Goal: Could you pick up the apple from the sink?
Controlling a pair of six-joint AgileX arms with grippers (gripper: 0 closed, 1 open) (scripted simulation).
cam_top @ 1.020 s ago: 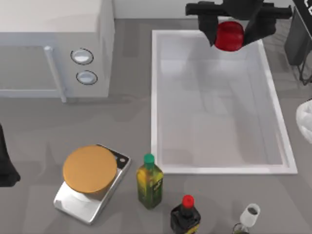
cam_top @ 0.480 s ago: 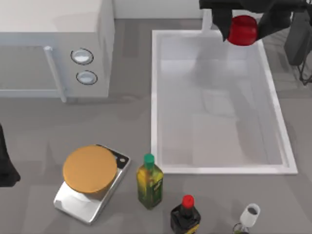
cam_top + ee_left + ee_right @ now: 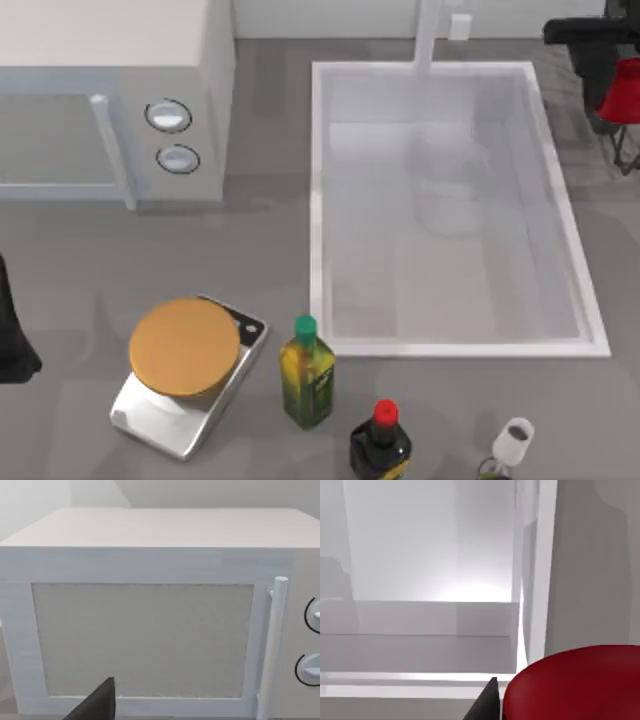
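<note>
The apple (image 3: 624, 88) is out of the sink (image 3: 318, 200), held beyond its right rim, pinched in the right gripper's (image 3: 618, 85) fingers; the pick looks essentially done; left arm parked at the tabletop's left edge.

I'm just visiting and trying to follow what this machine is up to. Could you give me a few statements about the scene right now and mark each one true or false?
1. The apple lies on the floor of the sink. False: it is held up at the top view's right edge, beyond the sink's right rim.
2. The right gripper has the apple. True.
3. A microwave stands to the left of the sink. True.
4. The green-capped bottle lies inside the sink. False: it stands on the table in front of the sink.
5. The scale carries a round orange disc. True.
6. The left gripper holds a glass. False: it hangs parked facing the microwave, nothing in it.
</note>
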